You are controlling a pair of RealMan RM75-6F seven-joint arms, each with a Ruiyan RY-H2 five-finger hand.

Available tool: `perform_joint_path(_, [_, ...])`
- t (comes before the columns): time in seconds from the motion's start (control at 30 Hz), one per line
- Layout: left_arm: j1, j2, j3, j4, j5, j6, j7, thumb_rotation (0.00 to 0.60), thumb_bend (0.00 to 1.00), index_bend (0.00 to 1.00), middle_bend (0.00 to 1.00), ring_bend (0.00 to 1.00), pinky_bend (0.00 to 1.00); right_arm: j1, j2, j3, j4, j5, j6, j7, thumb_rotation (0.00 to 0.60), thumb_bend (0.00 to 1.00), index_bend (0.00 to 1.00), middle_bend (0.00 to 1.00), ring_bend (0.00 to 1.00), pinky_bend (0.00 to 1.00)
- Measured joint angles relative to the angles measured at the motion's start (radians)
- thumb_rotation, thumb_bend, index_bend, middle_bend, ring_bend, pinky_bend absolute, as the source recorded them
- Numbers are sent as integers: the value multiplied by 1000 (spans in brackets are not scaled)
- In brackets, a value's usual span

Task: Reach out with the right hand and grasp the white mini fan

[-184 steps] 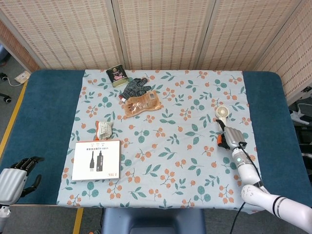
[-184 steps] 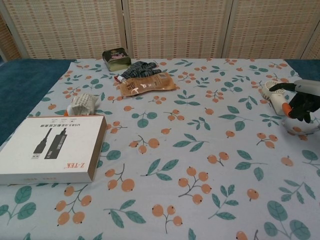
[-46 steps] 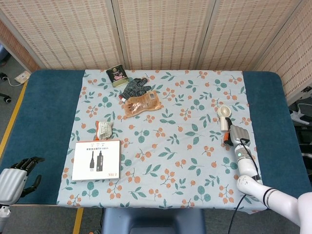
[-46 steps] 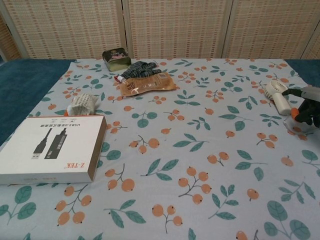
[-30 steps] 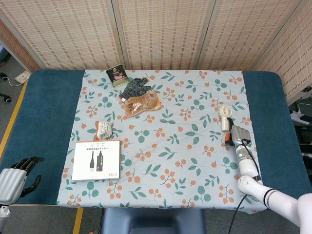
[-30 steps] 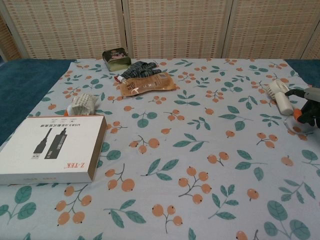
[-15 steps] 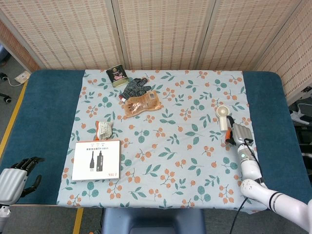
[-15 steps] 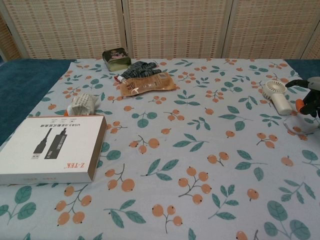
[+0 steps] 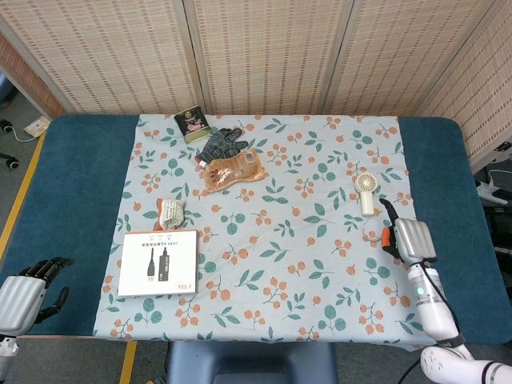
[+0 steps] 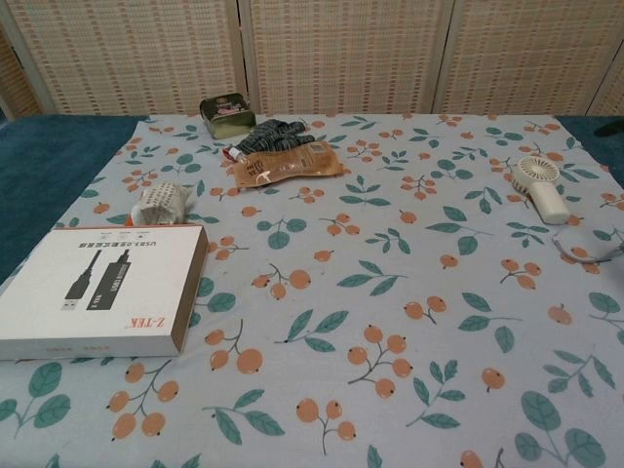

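The right hand [image 9: 408, 237] is hovering over the floral cloth [image 9: 304, 264] by the bench's [image 9: 80, 192] right edge, holding nothing, its fingers partly open. The left hand [image 9: 28, 288] is hanging off the near-left corner, fingers loosely spread. Just beyond the right hand, apart from it, the white mini fan [image 9: 366, 190] is lying flat with bare cloth around it.

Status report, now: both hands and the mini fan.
Right hand near the fan, holding nothing, apart from it. Left hand idle at the table's near left corner, empty. White mini fan flat on the cloth, ungrasped. Nothing between hand and fan.
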Motion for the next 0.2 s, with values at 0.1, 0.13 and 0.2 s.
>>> perform_joint_path(0.1, [0,-2,0,0,5,4,4,600,441,267,288,306,501,-42,9,-35,-18,-87,73,24,600,423,178,537,312,343])
perform_joint_path(0.13, [0,-3,1,1,9,7,7,600,441,267,288,306,501,-59,10,-51,-19,-126,100,32,600,377,178,464,250,286])
perform_joint_path(0.2, [-2,-9,1,3,23,9,19,600,441,266,288,306,501,-92,14,-82,-20,-189,152,44,600,340,178,409,201,249])
